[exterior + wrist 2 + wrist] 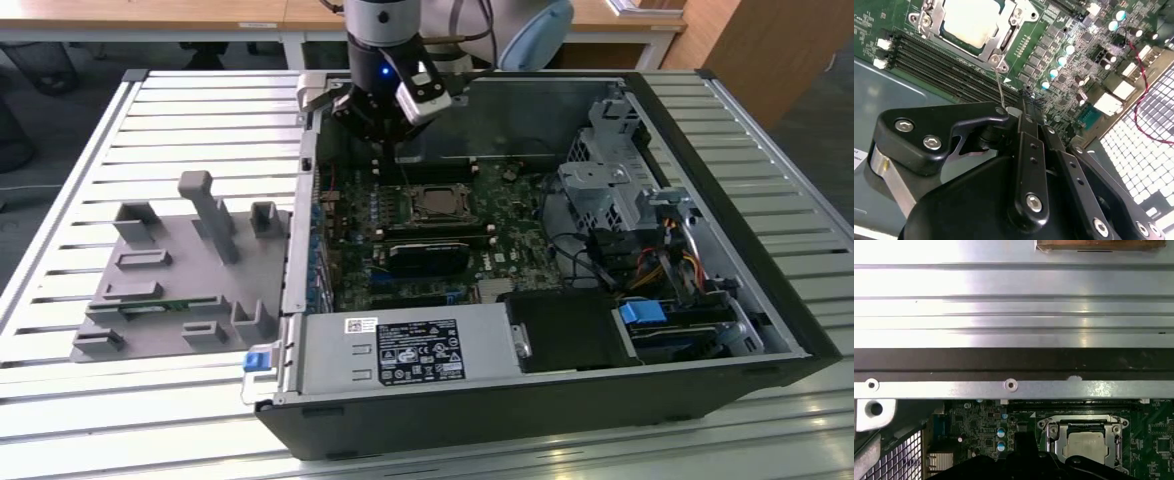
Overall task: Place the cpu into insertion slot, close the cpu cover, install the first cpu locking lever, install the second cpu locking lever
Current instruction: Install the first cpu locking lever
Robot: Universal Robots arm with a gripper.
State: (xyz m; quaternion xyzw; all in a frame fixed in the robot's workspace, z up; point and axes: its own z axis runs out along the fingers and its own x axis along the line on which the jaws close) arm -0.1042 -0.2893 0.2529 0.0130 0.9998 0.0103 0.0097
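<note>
Gripper point(1015, 106) narrow, pinching thin silvery wire locking lever point(999, 82) beside silvery-grey square cpu point(971, 20); loose grip risking lever springing free, striking green circuit board point(1054, 30).

- cpu point(971, 20): silvery-grey square, seated flat in the insertion slot point(920, 20), near one edge of the motherboard point(869, 35).
- cpu cover point(1061, 440): silvery frame, lying flat around the chip.
- locking lever point(999, 85): thin wire, raised.

A slatted metal table point(200, 110) fronts wooden desks point(147, 15), floor point(817, 130) perhaps grey.
</note>
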